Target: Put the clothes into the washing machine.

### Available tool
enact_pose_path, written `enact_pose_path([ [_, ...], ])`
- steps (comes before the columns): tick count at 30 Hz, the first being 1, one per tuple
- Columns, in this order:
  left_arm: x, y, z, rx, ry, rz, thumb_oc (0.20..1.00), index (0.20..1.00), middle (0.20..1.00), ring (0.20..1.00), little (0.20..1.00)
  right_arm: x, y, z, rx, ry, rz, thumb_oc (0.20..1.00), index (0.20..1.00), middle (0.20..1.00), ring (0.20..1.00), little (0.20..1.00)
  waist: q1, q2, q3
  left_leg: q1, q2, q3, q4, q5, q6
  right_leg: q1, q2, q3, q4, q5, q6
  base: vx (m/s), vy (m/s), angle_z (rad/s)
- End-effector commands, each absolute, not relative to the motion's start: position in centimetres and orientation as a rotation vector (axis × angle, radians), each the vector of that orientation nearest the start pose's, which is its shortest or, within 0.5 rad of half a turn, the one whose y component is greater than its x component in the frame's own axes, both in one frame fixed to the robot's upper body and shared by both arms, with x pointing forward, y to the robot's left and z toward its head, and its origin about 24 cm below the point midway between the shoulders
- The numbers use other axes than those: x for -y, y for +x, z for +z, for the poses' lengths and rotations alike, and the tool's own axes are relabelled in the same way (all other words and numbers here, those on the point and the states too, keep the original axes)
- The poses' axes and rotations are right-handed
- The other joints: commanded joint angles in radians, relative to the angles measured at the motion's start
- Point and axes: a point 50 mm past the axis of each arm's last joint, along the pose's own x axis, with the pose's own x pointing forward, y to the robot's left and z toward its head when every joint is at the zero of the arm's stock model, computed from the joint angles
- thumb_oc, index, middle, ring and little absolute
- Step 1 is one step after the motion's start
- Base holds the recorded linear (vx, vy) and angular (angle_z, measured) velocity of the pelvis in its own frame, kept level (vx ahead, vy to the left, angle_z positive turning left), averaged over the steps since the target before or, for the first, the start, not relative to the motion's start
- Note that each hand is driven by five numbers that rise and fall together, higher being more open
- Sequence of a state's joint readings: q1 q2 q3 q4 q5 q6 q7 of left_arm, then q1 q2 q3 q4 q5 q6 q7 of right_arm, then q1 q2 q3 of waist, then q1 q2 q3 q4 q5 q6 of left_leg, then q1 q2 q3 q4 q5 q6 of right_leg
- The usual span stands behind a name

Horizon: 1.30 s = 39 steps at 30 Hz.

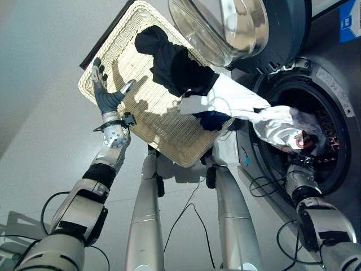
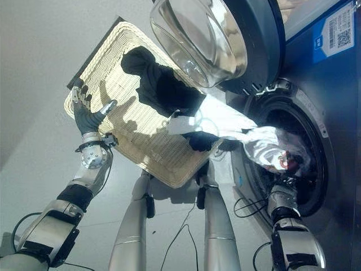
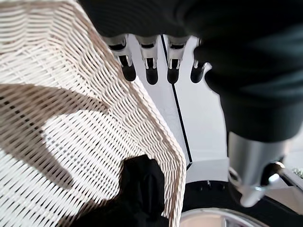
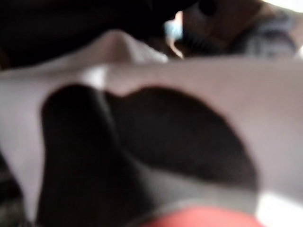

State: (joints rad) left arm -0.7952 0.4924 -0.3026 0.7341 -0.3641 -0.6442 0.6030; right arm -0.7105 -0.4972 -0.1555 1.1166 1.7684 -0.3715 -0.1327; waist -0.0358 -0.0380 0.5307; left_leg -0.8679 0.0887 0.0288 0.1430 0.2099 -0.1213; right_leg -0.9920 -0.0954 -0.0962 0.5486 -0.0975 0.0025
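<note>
- Rectangular cream wicker basket: seen tilted beside the machine; a black garment is held in it, lying toward the rim nearest the machine, with a dark blue piece at that rim.
- Front-loading grey washing machine: its round glass door is swung open; patterned clothes are seen inside the drum.
- White garment: stretched from the basket rim across into the drum opening, its far end bunched at the right hand.
- Right hand: placed at the drum mouth, wrapped in the white cloth; whether its fingers are closed cannot be told.
- Left hand: fingers spread straight, held in the air above the basket's outer rim, well apart from the garments.
</note>
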Motion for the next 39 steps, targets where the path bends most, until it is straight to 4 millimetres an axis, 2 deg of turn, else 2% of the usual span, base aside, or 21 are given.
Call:
enact_pose_path([
  [1,-21.1,35.8,20.5,0.782,0.078,0.402,1.000,1.000,1.000,1.000,1.000,42.5,27.7,14.3,0.476,1.127,-1.426,0.200,0.200,0.200,0.200,0.200,-0.003,0.007,-0.011,-0.025,-0.064,0.028,0.163,-0.158,0.006,0.080,0.028,-0.055,-0.298,0.258,0.135,-0.01,-0.109,-0.10],
  [2,-21.3,35.7,20.5,0.785,0.086,0.402,1.000,1.000,1.000,1.000,1.000,43.0,27.2,15.4,0.513,1.127,-1.462,0.200,0.200,0.200,0.200,0.200,-0.002,0.002,-0.011,-0.026,-0.063,0.025,0.164,-0.158,0.007,0.080,0.029,-0.056,-0.299,0.258,0.134,-0.01,-0.103,-0.13],
  [3,-21.4,35.3,20.4,0.789,0.103,0.404,1.000,1.000,1.000,1.000,1.000,43.8,25.8,18.1,0.627,1.066,-1.579,0.200,0.200,0.200,0.200,0.200,-0.004,-0.006,-0.011,-0.030,-0.062,0.022,0.166,-0.159,0.007,0.079,0.032,-0.058,-0.298,0.259,0.133,-0.01,-0.066,-0.10],
  [5,-22.4,34.9,20.4,0.791,0.123,0.422,1.000,1.000,1.000,1.000,1.000,44.0,24.5,21.5,0.726,1.029,-1.670,0.200,0.200,0.200,0.200,0.200,-0.015,-0.023,-0.011,-0.027,-0.057,0.018,0.166,-0.160,0.007,0.085,0.039,-0.056,-0.303,0.264,0.133,-0.01,-0.029,-0.03],
  [8,-23.5,34.9,21.0,0.787,0.142,0.438,1.000,1.000,1.000,1.000,1.000,45.1,22.6,23.5,0.805,0.994,-1.724,0.200,0.200,0.200,0.200,0.200,-0.026,-0.043,-0.011,-0.016,-0.054,0.015,0.155,-0.156,0.007,0.096,0.044,-0.053,-0.315,0.269,0.134,-0.01,-0.016,-0.07],
  [9,-24.0,34.9,21.3,0.785,0.148,0.441,1.000,1.000,1.000,1.000,1.000,45.9,21.9,23.7,0.809,0.991,-1.723,0.473,0.473,0.473,0.473,0.473,-0.029,-0.049,-0.011,-0.010,-0.052,0.014,0.148,-0.155,0.005,0.103,0.045,-0.053,-0.321,0.269,0.134,0.00,-0.015,-0.10],
  [10,-24.4,34.9,21.5,0.783,0.155,0.439,1.000,1.000,1.000,1.000,1.000,46.8,21.0,23.7,0.815,0.977,-1.726,1.000,1.000,1.000,1.000,1.000,-0.029,-0.054,-0.011,-0.005,-0.053,0.013,0.144,-0.154,0.007,0.108,0.044,-0.053,-0.325,0.270,0.134,0.01,-0.021,-0.10],
  [11,-24.7,35.1,21.8,0.780,0.163,0.435,1.000,1.000,1.000,1.000,1.000,47.7,20.3,23.6,0.816,0.969,-1.711,1.000,1.000,1.000,1.000,1.000,-0.028,-0.057,-0.011,-0.005,-0.053,0.011,0.145,-0.154,0.007,0.110,0.043,-0.054,-0.326,0.269,0.134,0.02,-0.024,-0.05],
  [14,-25.2,35.4,22.5,0.776,0.179,0.421,1.000,1.000,1.000,1.000,1.000,48.6,19.7,23.4,0.804,0.939,-1.711,1.000,1.000,1.000,1.000,1.000,-0.021,-0.060,-0.011,-0.008,-0.060,0.001,0.146,-0.151,0.010,0.109,0.040,-0.057,-0.326,0.270,0.132,0.02,-0.021,0.03],
  [20,-25.3,35.7,23.1,0.775,0.185,0.405,1.000,1.000,1.000,1.000,1.000,48.4,20.1,23.6,0.763,0.842,-1.732,1.000,1.000,1.000,1.000,1.000,-0.014,-0.054,-0.011,-0.011,-0.070,-0.006,0.144,-0.153,0.013,0.109,0.034,-0.064,-0.333,0.271,0.133,0.01,-0.004,0.01],
  [22,-24.8,35.8,23.2,0.779,0.191,0.389,1.000,1.000,1.000,1.000,1.000,47.5,21.3,24.6,0.662,0.597,-1.792,1.000,1.000,1.000,1.000,1.000,-0.007,-0.047,-0.011,-0.018,-0.078,-0.007,0.148,-0.156,0.016,0.103,0.029,-0.067,-0.334,0.272,0.135,0.00,0.000,0.00],
  [23,-24.2,36.0,23.5,0.785,0.191,0.378,1.000,1.000,1.000,1.000,1.000,46.8,22.3,25.4,0.598,0.412,-1.815,1.000,1.000,1.000,1.000,1.000,-0.004,-0.044,-0.011,-0.028,-0.084,-0.007,0.148,-0.147,0.021,0.093,0.026,-0.068,-0.337,0.282,0.134,0.00,0.000,0.00],
  [24,-24.0,36.0,23.4,0.780,0.193,0.374,1.000,1.000,1.000,1.000,1.000,46.5,22.6,25.5,0.570,0.358,-1.835,1.000,1.000,1.000,1.000,1.000,-0.001,-0.041,-0.011,-0.021,-0.082,-0.007,0.152,-0.157,0.020,0.100,0.027,-0.068,-0.334,0.273,0.136,0.00,0.003,0.03],
  [25,-23.7,36.1,23.4,0.780,0.193,0.366,1.000,1.000,1.000,1.000,1.000,45.9,23.5,25.7,0.474,0.145,-1.846,1.000,1.000,1.000,1.000,1.000,0.001,-0.038,-0.011,-0.021,-0.081,-0.006,0.153,-0.158,0.020,0.101,0.026,-0.071,-0.332,0.272,0.138,0.00,0.000,0.00],
  [28,-22.9,36.4,23.9,0.791,0.191,0.348,1.000,1.000,1.000,1.000,1.000,44.8,25.5,26.9,0.374,-0.126,-1.775,1.000,1.000,1.000,1.000,1.000,0.006,-0.031,-0.011,-0.029,-0.087,-0.007,0.155,-0.157,0.027,0.095,0.023,-0.073,-0.332,0.273,0.138,0.00,0.000,0.00],
  [30,-22.6,36.5,24.4,0.796,0.184,0.342,1.000,1.000,1.000,1.000,1.000,43.7,26.9,28.0,0.384,-0.223,-1.693,1.000,1.000,1.000,1.000,1.000,0.004,-0.025,-0.011,-0.035,-0.090,-0.005,0.159,-0.158,0.030,0.089,0.023,-0.072,-0.331,0.271,0.136,-0.01,0.033,-0.02],
  [33,-22.4,36.6,24.4,0.802,0.187,0.335,1.000,1.000,1.000,1.000,1.000,42.8,28.0,28.2,0.389,-0.280,-1.628,1.000,1.000,1.000,1.000,1.000,0.004,-0.022,-0.011,-0.038,-0.091,-0.003,0.161,-0.159,0.030,0.084,0.022,-0.071,-0.326,0.268,0.136,0.00,0.012,-0.01],
  [39,-21.4,36.7,24.7,0.829,0.191,0.310,1.000,1.000,1.000,1.000,1.000,40.7,30.6,26.1,0.338,-0.448,-1.433,1.000,1.000,1.000,1.000,1.000,0.006,-0.008,-0.011,-0.052,-0.094,0.005,0.158,-0.160,0.035,0.064,0.018,-0.075,-0.318,0.265,0.139,-0.01,0.009,0.05],
])
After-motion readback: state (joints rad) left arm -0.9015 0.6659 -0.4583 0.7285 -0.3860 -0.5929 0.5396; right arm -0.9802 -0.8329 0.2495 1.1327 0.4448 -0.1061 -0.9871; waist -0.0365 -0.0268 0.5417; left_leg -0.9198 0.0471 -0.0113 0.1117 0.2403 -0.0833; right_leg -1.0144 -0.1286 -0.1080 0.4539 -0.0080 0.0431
